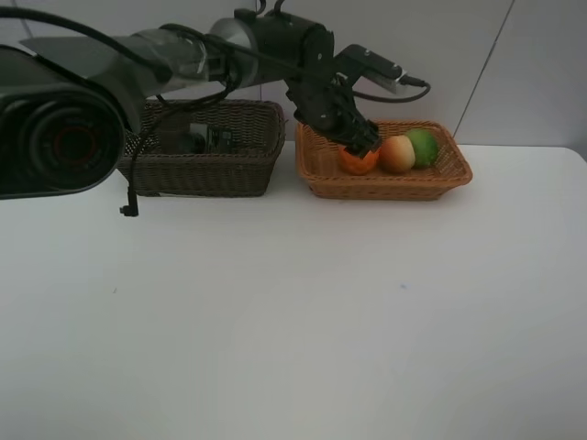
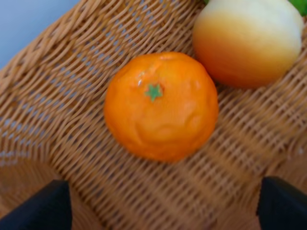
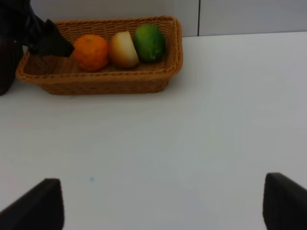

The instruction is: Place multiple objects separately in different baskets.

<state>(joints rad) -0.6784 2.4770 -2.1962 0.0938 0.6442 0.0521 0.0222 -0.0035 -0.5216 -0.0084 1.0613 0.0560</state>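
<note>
At the back of the white tabletop (image 1: 293, 312) two woven baskets stand side by side, a narrow gap between them. The light tan basket (image 1: 385, 183) holds three fruits in a row: the orange mandarin (image 1: 358, 162) at one end, the peach (image 1: 397, 153) in the middle touching it, and the green fruit (image 1: 424, 147) at the far end against the peach. All three rest on the basket floor. The dark brown basket (image 1: 206, 165) is deeper; some dark items lie inside it, but they are too shadowed and hidden by the arm to tell apart.

The left hand (image 1: 359, 139) reaches across into the tan basket and hangs just over the mandarin, its fingers (image 2: 43, 208) spread wide to either side with the fruit lying free between them, its green stem mark facing up. The right hand (image 3: 158, 203) is over bare tabletop, well apart from the baskets, its fingers likewise spread and grasping nothing.
</note>
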